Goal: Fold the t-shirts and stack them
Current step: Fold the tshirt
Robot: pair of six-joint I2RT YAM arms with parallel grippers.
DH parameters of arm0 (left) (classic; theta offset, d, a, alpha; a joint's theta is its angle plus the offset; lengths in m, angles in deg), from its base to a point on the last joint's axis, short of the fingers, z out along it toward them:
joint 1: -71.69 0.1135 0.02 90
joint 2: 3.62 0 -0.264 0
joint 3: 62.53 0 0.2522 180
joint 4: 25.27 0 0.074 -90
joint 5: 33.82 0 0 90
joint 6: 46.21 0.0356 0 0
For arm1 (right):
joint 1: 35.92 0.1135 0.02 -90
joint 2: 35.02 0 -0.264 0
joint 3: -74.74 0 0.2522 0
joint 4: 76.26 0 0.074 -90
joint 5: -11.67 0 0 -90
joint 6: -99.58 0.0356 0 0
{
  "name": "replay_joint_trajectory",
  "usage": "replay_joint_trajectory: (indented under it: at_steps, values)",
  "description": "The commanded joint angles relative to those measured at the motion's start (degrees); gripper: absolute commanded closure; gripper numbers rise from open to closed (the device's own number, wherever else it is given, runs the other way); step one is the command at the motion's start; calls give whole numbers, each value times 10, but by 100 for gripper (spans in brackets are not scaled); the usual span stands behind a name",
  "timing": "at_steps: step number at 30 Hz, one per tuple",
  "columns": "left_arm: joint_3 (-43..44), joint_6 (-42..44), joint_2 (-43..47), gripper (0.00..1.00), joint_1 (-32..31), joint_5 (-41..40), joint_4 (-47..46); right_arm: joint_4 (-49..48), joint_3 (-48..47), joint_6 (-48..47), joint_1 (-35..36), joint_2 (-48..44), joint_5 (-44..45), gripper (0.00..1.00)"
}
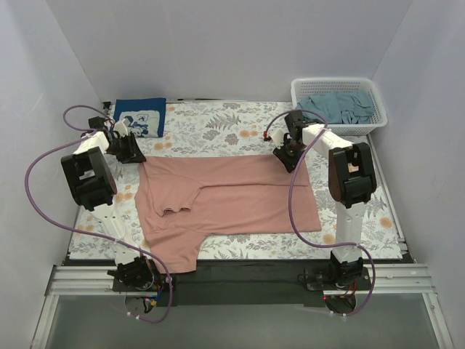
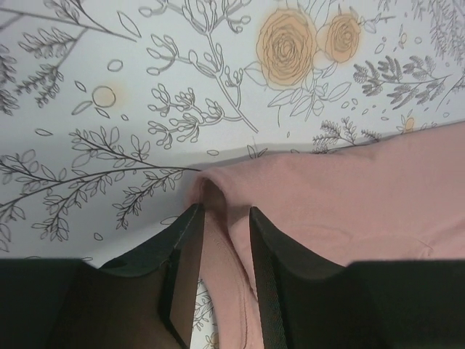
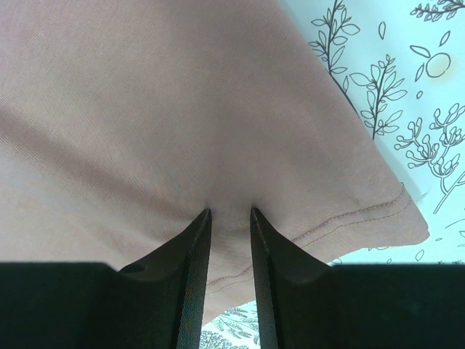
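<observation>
Dusty-pink t-shirt (image 1: 232, 196) spread over tabletop (image 1: 218, 127) centre, left fingers (image 2: 182, 262) parted at its far left corner, right fingers (image 3: 192, 276) parted just over the cloth near its far right corner

no readable text anywhere

the navy shirt (image 1: 140, 117) at the far left carries a white print, but from the top view it is too small and blurred to make out any letters. the pink shirt (image 1: 232, 196) shows plain fabric in all three views. the cloth (image 1: 211, 127) on the table has only drawn leaves and orange flowers, with no words, numbers or brand marks to read.
</observation>
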State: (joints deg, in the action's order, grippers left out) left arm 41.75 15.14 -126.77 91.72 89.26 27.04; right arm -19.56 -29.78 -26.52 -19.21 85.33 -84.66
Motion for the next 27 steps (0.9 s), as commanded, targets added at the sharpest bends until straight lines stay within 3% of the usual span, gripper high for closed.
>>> replay_joint_trajectory:
  at_steps: [1,18,21,25,27]
  values:
    - [38,-5,19,69,2,14,-10,-21,17,-5,5,1,-6,65]
    - [63,-17,-29,69,-5,11,7,-19,11,-15,4,3,15,65]
    - [64,-19,-31,73,-5,14,7,-18,11,-16,4,6,16,65]
    - [50,-25,-7,100,-3,-12,-11,-20,15,-22,4,8,35,65]
    - [13,-40,21,100,8,-34,-59,-19,21,-27,3,8,46,65]
